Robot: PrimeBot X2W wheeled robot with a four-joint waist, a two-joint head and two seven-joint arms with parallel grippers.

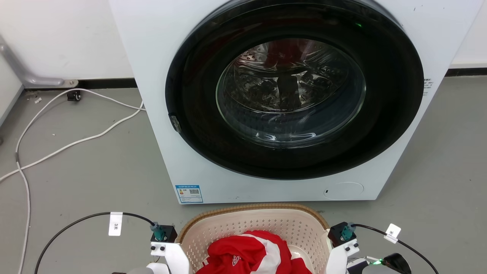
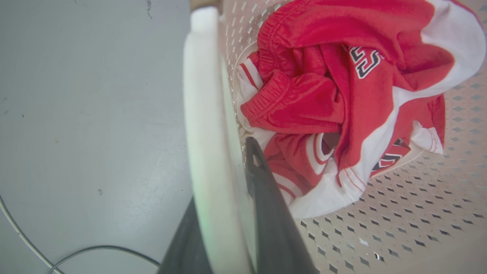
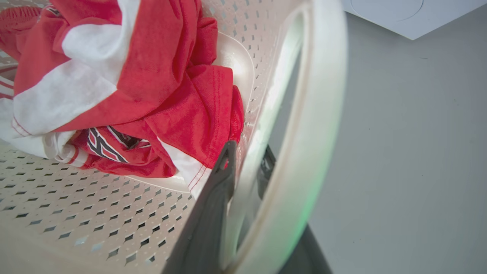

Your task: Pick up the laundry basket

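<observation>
Over grey floor point(image 1: 95, 171), left pincer point(image 2: 228, 156) and right pincer point(image 3: 248, 152) each clamp a side of the laundry basket point(image 1: 266, 224).

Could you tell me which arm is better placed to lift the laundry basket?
Neither leads: the left claw is shut on the left handle of the laundry basket, the right claw on the right handle, each with one finger inside the wall and one outside. Lifting with both looks best.
</observation>
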